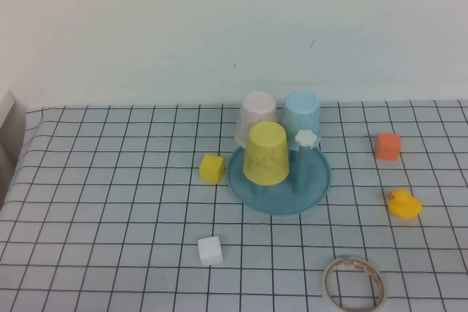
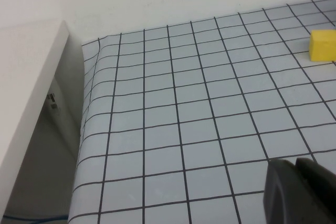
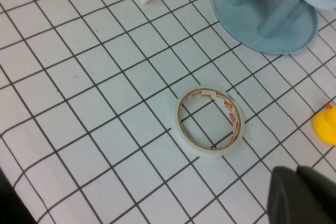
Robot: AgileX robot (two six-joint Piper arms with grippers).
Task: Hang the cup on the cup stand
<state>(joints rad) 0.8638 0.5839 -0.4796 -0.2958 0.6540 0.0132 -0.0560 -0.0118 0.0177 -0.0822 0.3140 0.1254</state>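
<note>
We see the yellow cup upside down on a peg of the teal cup stand mid-table, while our left gripper sits clenched and empty over the table's left edge and our right gripper clenched and empty beside the tape roll.

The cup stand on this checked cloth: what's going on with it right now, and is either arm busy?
Nothing is being handled. The yellow cup already sits upside down on the cup stand, with a pink cup and a blue cup behind it and one peg free. The left gripper is shut over bare cloth at the table's left side; the right gripper is shut near the tape roll.
</note>
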